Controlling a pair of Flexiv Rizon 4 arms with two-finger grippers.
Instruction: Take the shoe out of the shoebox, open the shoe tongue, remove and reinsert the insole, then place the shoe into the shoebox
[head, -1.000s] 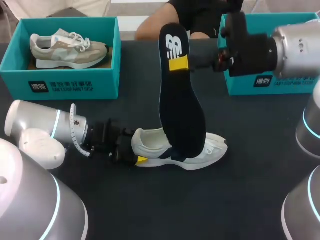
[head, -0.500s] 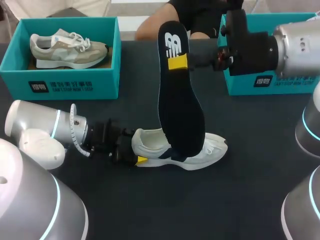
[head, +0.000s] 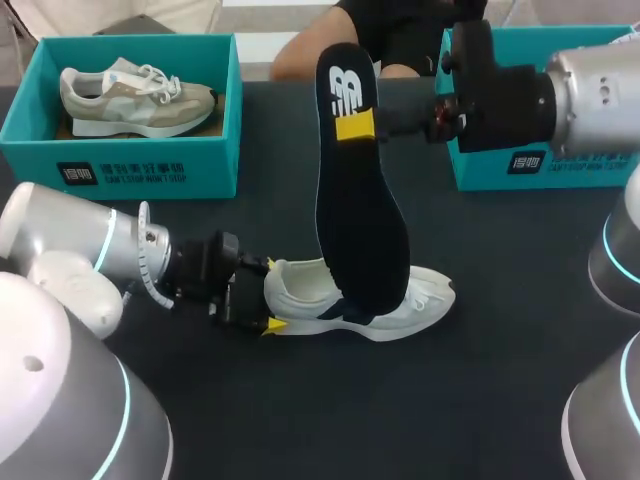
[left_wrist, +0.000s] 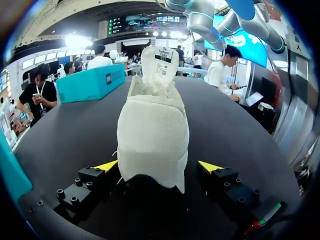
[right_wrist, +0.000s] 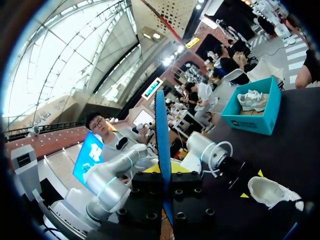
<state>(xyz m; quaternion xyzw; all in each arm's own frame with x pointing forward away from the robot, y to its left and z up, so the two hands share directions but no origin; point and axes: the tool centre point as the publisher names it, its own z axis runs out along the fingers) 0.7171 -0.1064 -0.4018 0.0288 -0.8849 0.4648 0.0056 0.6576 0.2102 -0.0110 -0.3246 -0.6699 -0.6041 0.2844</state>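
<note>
Insole (head: 360, 230) hangs toe-down above the shoe (head: 430, 295), gripped by right fingers (head: 355, 126), likely for reinsertion, while left fingers (left_wrist: 106, 166) bracket the shoe's heel, unclenched.

**Print on insole, boxes and tongue**

The insole (head: 360, 230) bears a white logo (head: 347, 92) near its upper end. The left box (head: 30, 150) and the right box (head: 480, 170) each carry a black front label. The tongue tag (left_wrist: 161, 62) has print too small to read.
</note>
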